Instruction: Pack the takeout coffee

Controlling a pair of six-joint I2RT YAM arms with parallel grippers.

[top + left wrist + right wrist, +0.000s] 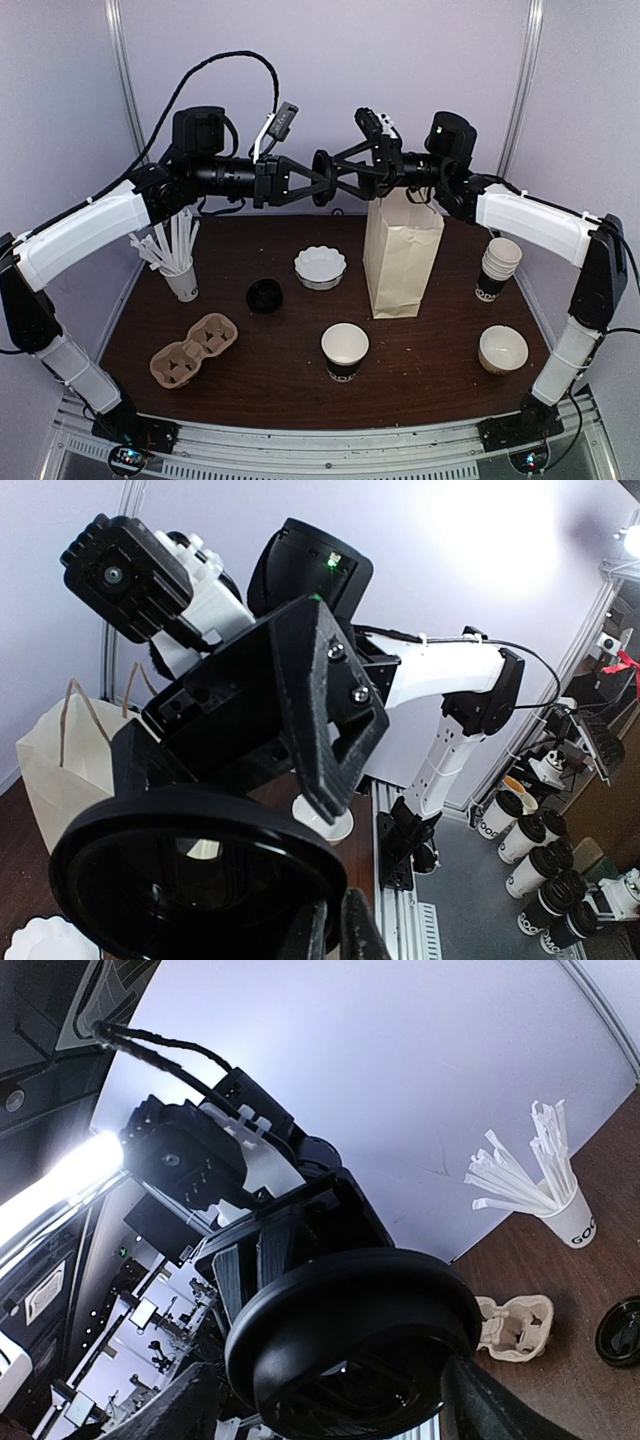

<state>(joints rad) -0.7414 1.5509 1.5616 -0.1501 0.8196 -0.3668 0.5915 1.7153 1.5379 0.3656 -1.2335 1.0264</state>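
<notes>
The paper cup (pixel 345 351) of the takeout coffee is seen standing upright on the dark surface (pixel 440 375), near the front edge and a little right of centre. Its long axis is vertical, and its open, uncovered mouth is turned straight up. The black band with white print is at the bottom. High above the surface, at the middle of the back, a round black lid (pixel 350 1330) is held on edge. Its flat faces are turned toward the two arms, so its axis lies level, from side to side. The left hand (pixel 330 930) is clamped tight on the rim of this lid. The right hand (pixel 340 1412) is set wide apart, with one finger on either side of the lid; whether those fingers touch it cannot be told. A white paper bag (pixel 402 262) stands upright behind and to the right of the cup. A second black lid (pixel 264 295) lies flat to the cup's left. A cardboard cup carrier (pixel 193 350) lies further left, and a cup of straws (pixel 181 277) is placed behind it.
</notes>
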